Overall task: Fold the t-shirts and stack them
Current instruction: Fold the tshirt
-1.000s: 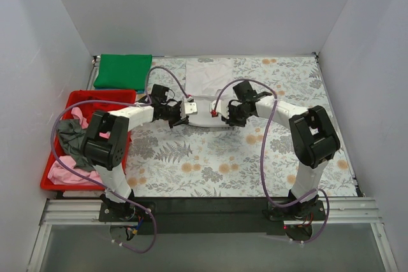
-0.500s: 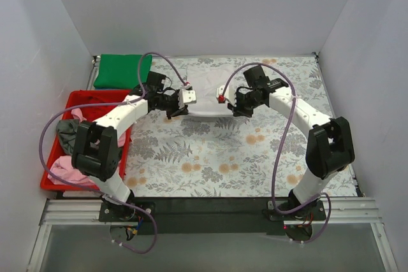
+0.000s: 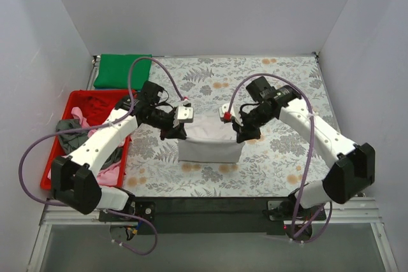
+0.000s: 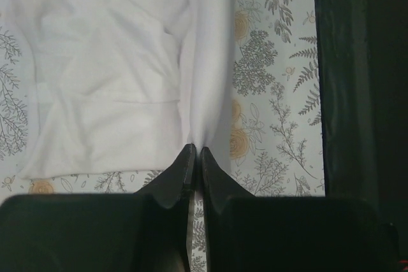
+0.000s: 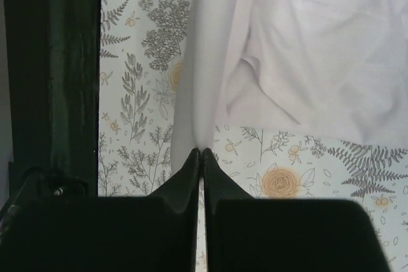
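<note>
1. The large white cloth t-shirt (image 3: 210, 148) hung between both hands over the near-middle of the floral-covered bench (image 3: 287, 164), and its lower part seemed to rest there. A fold looked under way.
2. The left hand (image 4: 196, 152) was clamped tight on one upper corner, and the right hand (image 5: 201, 152) on the other.
3. The next move called for lowering both corners evenly to keep the fold square.
4. A folded bright green t-shirt (image 3: 122, 71) lay at the far-left corner, the likely stacking spot.
</note>
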`<state>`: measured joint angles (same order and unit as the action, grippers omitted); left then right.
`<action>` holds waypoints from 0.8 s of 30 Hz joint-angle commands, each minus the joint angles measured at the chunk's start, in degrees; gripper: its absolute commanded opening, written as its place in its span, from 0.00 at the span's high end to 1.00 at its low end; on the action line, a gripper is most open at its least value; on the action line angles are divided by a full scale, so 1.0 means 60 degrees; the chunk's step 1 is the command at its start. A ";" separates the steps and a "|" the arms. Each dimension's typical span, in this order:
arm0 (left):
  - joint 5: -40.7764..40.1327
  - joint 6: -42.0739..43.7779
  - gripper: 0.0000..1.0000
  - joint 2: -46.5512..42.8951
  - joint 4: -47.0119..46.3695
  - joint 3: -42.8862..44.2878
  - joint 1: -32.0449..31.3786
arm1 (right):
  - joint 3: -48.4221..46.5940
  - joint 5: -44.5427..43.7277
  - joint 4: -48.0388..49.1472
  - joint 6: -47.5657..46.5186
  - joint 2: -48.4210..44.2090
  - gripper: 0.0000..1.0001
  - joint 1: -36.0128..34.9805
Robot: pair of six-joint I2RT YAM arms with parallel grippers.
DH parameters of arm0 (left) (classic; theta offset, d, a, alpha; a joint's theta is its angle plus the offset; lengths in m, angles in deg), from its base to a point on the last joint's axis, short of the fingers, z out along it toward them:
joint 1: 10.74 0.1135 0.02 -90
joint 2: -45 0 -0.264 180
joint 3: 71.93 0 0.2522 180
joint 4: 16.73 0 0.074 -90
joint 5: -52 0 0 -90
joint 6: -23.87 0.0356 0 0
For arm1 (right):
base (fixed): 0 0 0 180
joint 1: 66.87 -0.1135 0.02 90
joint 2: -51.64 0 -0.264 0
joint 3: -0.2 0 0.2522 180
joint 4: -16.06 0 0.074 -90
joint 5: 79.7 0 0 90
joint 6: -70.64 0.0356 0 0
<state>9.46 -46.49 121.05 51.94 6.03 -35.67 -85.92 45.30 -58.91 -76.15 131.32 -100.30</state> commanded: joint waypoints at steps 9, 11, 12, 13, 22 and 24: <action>0.0468 -0.0358 1.00 0.3903 -0.0949 0.3081 0.1751 | -0.5354 0.0011 -0.1033 -0.1417 0.5639 0.99 0.1426; 0.0454 -0.0386 1.00 0.5075 -0.1080 0.3971 0.1913 | -0.6245 -0.0149 -0.1048 -0.1695 0.6302 0.99 0.1514; 0.0410 -0.0445 1.00 0.5514 -0.1096 0.4281 0.2044 | -0.6541 -0.0237 -0.1034 -0.1798 0.6943 0.99 0.1601; 0.0395 -0.0547 1.00 0.6214 -0.1125 0.4676 0.2089 | -0.6906 -0.0325 -0.1019 -0.1944 0.7283 0.99 0.1645; -0.0044 -0.1456 1.00 0.8359 -0.2414 0.6086 0.2221 | -0.8536 -0.0897 -0.0158 -0.1829 0.9439 0.99 0.1997; -0.0117 -0.1529 1.00 0.8550 -0.2531 0.5999 0.2207 | -0.8449 -0.0795 -0.0023 -0.1667 0.9585 0.99 0.1983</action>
<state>9.48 -54.18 172.65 39.57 40.26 -22.42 -134.94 41.52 -60.37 -86.64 188.67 -88.63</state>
